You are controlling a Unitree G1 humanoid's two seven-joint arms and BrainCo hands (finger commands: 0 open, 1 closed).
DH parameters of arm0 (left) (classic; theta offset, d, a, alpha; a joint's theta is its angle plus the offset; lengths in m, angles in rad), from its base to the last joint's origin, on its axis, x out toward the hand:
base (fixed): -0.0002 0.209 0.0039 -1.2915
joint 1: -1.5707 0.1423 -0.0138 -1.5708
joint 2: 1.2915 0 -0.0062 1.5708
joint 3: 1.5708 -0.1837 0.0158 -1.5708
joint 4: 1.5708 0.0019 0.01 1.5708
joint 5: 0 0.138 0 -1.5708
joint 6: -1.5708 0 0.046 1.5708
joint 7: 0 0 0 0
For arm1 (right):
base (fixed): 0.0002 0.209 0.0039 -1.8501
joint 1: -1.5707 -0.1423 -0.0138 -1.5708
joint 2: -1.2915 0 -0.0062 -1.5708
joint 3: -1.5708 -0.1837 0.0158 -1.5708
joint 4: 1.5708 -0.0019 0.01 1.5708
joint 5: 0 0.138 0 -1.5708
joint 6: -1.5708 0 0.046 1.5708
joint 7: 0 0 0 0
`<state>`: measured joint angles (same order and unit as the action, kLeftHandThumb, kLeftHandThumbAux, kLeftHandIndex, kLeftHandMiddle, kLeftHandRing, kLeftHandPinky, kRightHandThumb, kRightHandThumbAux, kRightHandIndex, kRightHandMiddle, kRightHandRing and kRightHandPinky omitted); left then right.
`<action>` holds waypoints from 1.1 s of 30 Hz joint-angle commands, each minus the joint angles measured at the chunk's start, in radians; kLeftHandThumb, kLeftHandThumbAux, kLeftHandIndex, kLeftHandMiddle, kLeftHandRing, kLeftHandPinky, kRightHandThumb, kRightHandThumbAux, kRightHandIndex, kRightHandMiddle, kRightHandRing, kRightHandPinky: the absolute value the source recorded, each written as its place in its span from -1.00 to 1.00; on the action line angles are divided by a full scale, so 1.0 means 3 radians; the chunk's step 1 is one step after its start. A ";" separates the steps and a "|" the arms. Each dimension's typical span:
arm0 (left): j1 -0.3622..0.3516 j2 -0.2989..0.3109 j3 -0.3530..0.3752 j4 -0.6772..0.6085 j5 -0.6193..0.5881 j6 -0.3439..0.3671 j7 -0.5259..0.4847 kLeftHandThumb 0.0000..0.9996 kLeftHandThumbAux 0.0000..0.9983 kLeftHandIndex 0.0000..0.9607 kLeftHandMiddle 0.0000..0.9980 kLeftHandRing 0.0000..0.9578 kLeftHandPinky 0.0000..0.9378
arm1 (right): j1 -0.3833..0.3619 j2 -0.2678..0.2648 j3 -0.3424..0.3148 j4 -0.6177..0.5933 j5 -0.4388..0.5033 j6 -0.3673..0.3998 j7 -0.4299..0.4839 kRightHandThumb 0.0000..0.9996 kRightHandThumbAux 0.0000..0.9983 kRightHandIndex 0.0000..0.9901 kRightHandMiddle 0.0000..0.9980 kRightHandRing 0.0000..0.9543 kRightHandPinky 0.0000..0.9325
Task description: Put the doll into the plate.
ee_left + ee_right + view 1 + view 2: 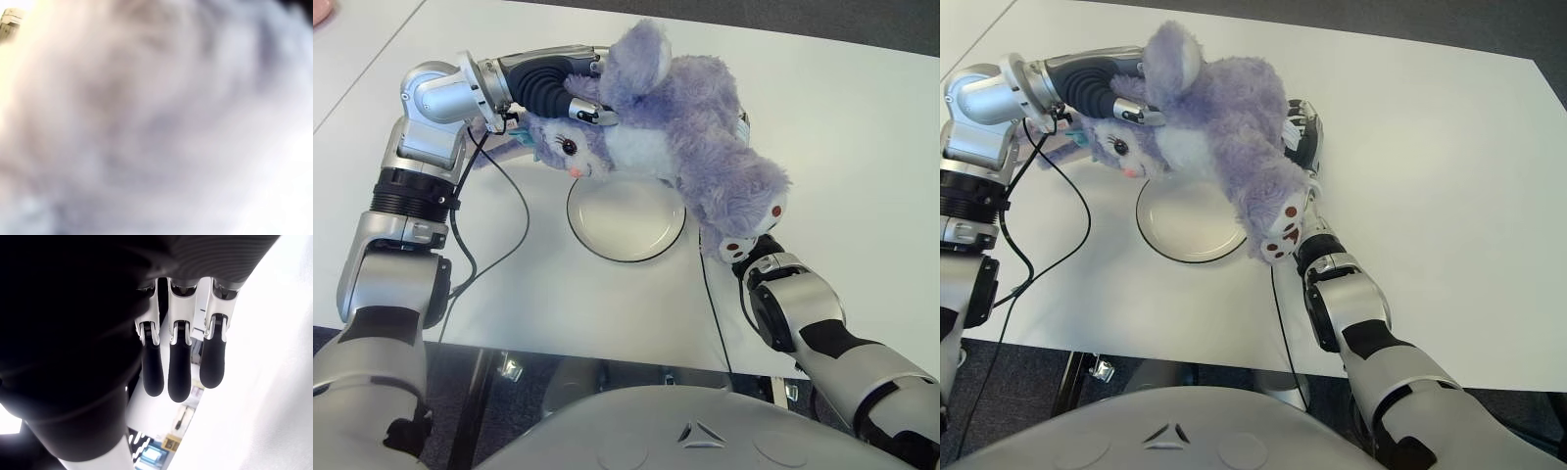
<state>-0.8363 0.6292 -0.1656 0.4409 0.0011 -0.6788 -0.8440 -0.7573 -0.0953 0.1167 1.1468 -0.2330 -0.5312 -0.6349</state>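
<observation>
A fluffy purple doll [675, 147] with a white face and belly hangs in the air over the white, dark-rimmed plate [626, 220], head toward my left and feet toward my right. My left hand [578, 98] is shut on the doll's head near the ear, and fur fills the left wrist view. My right hand [1301, 132] shows behind the doll's legs, at the plate's right side. Its fingers [178, 367] are stretched out straight in the right wrist view and grip nothing.
The plate lies on a white table [842, 147]. A black cable [514, 211] loops from my left wrist across the table beside the plate. Another cable [710, 304] runs along my right forearm to the table's front edge.
</observation>
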 commanded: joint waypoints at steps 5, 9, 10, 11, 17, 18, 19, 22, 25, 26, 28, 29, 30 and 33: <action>0.0130 -0.0109 0.0042 -0.0010 -0.0023 -0.0013 0.0094 -0.25 -0.56 -1.00 -1.00 -1.00 -1.00 | 0.1181 0.0300 0.0112 0.0610 -0.0145 0.0127 -0.0048 -0.96 1.00 -0.44 -0.24 -0.11 -0.05; 0.0138 -0.0100 0.0042 -0.0029 -0.0003 0.0003 0.0105 -0.26 -0.56 -1.00 -1.00 -1.00 -1.00 | 0.1189 0.0300 0.0111 0.0606 -0.0139 0.0127 -0.0042 -0.98 1.00 -0.44 -0.24 -0.12 -0.06; 0.0141 -0.0097 0.0043 -0.0045 -0.0004 0.0018 0.0103 -0.26 -0.56 -1.00 -1.00 -1.00 -1.00 | 0.1193 0.0298 0.0112 0.0604 -0.0140 0.0122 -0.0046 -0.99 1.00 -0.44 -0.24 -0.11 -0.06; 0.0143 -0.0095 0.0043 -0.0056 -0.0005 0.0028 0.0102 -0.26 -0.55 -1.00 -1.00 -1.00 -1.00 | 0.1195 0.0297 0.0113 0.0602 -0.0141 0.0119 -0.0049 -0.99 1.00 -0.44 -0.24 -0.11 -0.06; 0.0149 -0.0087 0.0031 -0.0145 0.0045 0.0141 0.0126 -0.25 -0.56 -1.00 -1.00 -1.00 -1.00 | 0.1212 0.0286 0.0111 0.0595 -0.0136 0.0098 -0.0044 -0.95 1.00 -0.44 -0.24 -0.10 -0.06; 0.0146 -0.0087 0.0027 -0.0165 0.0066 0.0158 0.0139 -0.26 -0.57 -1.00 -1.00 -1.00 -1.00 | 0.1215 0.0282 0.0110 0.0593 -0.0134 0.0098 -0.0040 -0.93 1.00 -0.43 -0.24 -0.09 -0.06; 0.0142 -0.0087 0.0023 -0.0184 0.0087 0.0173 0.0151 -0.26 -0.57 -1.00 -1.00 -1.00 -1.00 | 0.1219 0.0278 0.0109 0.0592 -0.0133 0.0099 -0.0035 -0.92 1.00 -0.43 -0.24 -0.09 -0.06; 0.0139 -0.0085 0.0016 -0.0220 0.0122 0.0203 0.0166 -0.28 -0.57 -1.00 -1.00 -1.00 -1.00 | 0.1226 0.0274 0.0111 0.0589 -0.0134 0.0094 -0.0037 -0.89 1.00 -0.43 -0.24 -0.08 -0.05; 0.0116 -0.0104 -0.0013 -0.0213 0.0218 0.0210 0.0215 -0.30 -0.56 -1.00 -1.00 -1.00 -1.00 | 0.1236 0.0267 0.0114 0.0585 -0.0135 0.0085 -0.0025 -0.87 1.00 -0.43 -0.24 -0.09 -0.06; 0.0106 -0.0116 -0.0025 -0.0202 0.0251 0.0208 0.0232 -0.31 -0.54 -1.00 -1.00 -1.00 -1.00 | 0.1241 0.0264 0.0116 0.0584 -0.0138 0.0079 -0.0030 -0.87 1.00 -0.42 -0.24 -0.09 -0.06; 0.0089 -0.0133 -0.0041 -0.0180 0.0297 0.0201 0.0256 -0.33 -0.53 -1.00 -1.00 -1.00 -1.00 | 0.1247 0.0261 0.0123 0.0581 -0.0146 0.0066 -0.0050 -0.86 1.00 -0.42 -0.24 -0.09 -0.06; 0.0079 -0.0133 -0.0044 -0.0177 0.0311 0.0194 0.0258 -0.34 -0.52 -1.00 -1.00 -1.00 -1.00 | 0.1251 0.0260 0.0130 0.0579 -0.0156 0.0054 -0.0072 -0.85 1.00 -0.42 -0.24 -0.09 -0.06; 0.0072 -0.0133 -0.0044 -0.0174 0.0321 0.0189 0.0259 -0.35 -0.52 -1.00 -1.00 -1.00 -1.00 | 0.1253 0.0259 0.0135 0.0577 -0.0162 0.0046 -0.0087 -0.85 1.00 -0.42 -0.24 -0.09 -0.05; 0.0051 -0.0139 -0.0055 -0.0162 0.0359 0.0206 0.0252 -0.37 -0.50 -1.00 -1.00 -1.00 -1.00 | 0.1265 0.0256 0.0152 0.0572 -0.0186 0.0012 -0.0151 -0.84 1.00 -0.41 -0.23 -0.08 -0.02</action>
<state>-0.8364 0.6221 -0.1670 0.4108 0.0459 -0.6439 -0.8294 -0.7586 -0.0949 0.1206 1.1439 -0.2347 -0.5314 -0.6476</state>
